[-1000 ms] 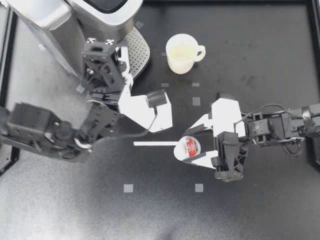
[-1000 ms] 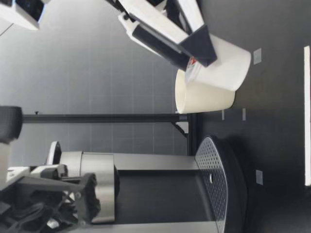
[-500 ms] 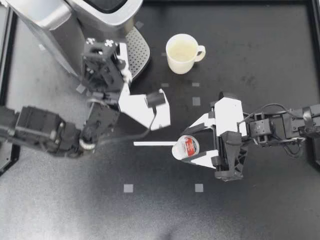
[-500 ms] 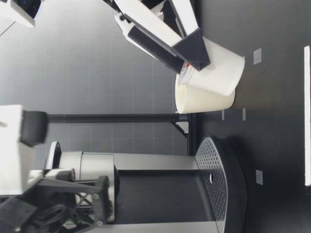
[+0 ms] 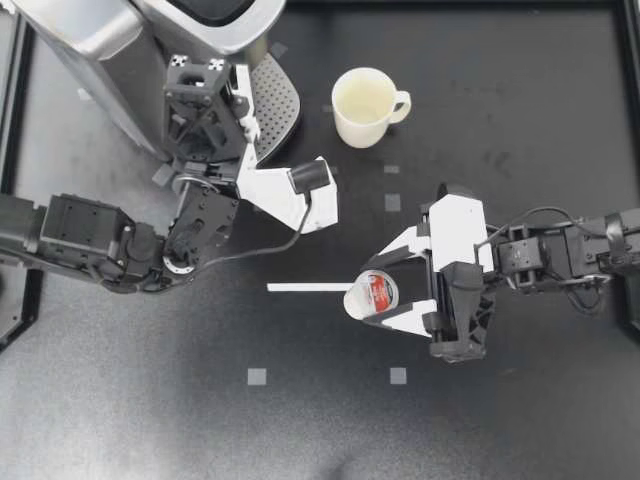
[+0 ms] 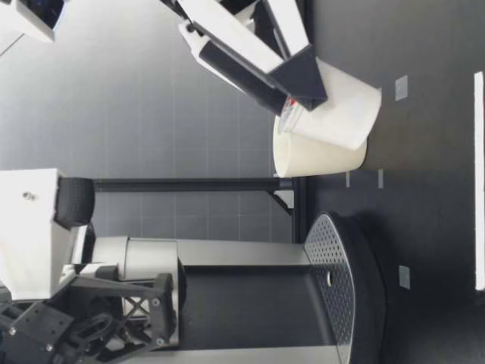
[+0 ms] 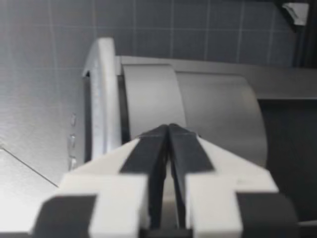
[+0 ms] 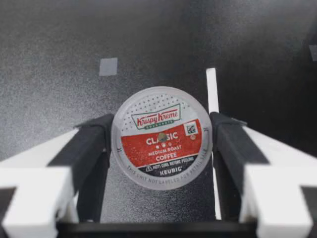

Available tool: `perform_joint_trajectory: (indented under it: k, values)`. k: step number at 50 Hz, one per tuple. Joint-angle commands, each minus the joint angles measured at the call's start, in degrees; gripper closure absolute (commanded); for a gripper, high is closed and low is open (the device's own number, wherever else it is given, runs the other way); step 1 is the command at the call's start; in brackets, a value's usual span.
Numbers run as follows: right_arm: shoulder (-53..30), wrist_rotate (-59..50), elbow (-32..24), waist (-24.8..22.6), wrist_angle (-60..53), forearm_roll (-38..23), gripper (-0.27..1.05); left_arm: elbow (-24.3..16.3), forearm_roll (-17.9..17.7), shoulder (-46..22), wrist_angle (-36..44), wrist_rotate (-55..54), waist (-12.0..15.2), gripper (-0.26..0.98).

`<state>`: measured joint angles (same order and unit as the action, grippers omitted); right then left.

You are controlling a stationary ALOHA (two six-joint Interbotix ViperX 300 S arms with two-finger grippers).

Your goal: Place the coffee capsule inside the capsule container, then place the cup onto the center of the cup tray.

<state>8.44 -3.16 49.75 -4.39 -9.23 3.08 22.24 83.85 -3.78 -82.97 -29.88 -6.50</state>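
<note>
Foil-topped capsule [image 5: 376, 293] clamped lid-up in right gripper [image 5: 374, 292], well apart from machine [image 5: 150, 40]; left gripper [image 5: 200, 75], jaws together, sits against the machine.

I see a black table [image 5: 540, 90] with a dull, speckled top. Little grey squares [image 5: 257, 377] are stuck flat on it. Two of them lie in a row, well apart. Two more sit near the middle of the table, one just behind the other. A thin white strip [image 5: 305, 287] lies flat on the table, and it is straight. A black rail [image 5: 626, 60] runs along the table's edge. Behind the table is a grey wall [image 6: 151, 98] made of small tiles. A black post [image 6: 182, 184] stands upright in front of the wall.
</note>
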Motion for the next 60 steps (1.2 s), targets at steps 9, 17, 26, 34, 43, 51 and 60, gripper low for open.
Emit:
perform_joint_trajectory:
  k: [9, 17, 26, 34, 43, 51, 60]
  values:
    - [1.1, -0.2, -0.5, 0.4, -0.6, -0.1, 0.24, -0.7, 2.5, 3.5, -0.8, 0.0, 2.3, 0.59]
    - [1.0, -0.3, -0.5, 0.4, -0.6, -0.1, 0.24, -0.7, 4.6, 4.3, -2.6, 0.2, 2.3, 0.59]
    - [0.9, -0.2, -0.7, 0.4, -0.6, -0.1, 0.24, -1.0, 6.3, 4.7, -3.8, 0.3, 2.3, 0.59]
    - [1.1, -0.3, -0.6, 0.4, -0.6, -0.1, 0.24, -0.7, 9.1, 5.7, -3.9, 0.0, 2.3, 0.59]
    - [1.2, -0.2, -0.7, 0.4, -0.6, -0.1, 0.24, -0.7, 10.0, 6.9, -3.6, -0.2, 2.3, 0.59]
    - [1.4, -0.1, -0.8, 0.4, -0.7, -0.1, 0.24, -0.4, 10.1, 8.3, -2.5, -0.4, 2.9, 0.59]
    - [1.5, -0.2, -0.8, 0.4, -0.7, -0.1, 0.24, 1.1, 10.3, 10.6, -1.0, -2.3, 4.7, 0.59]
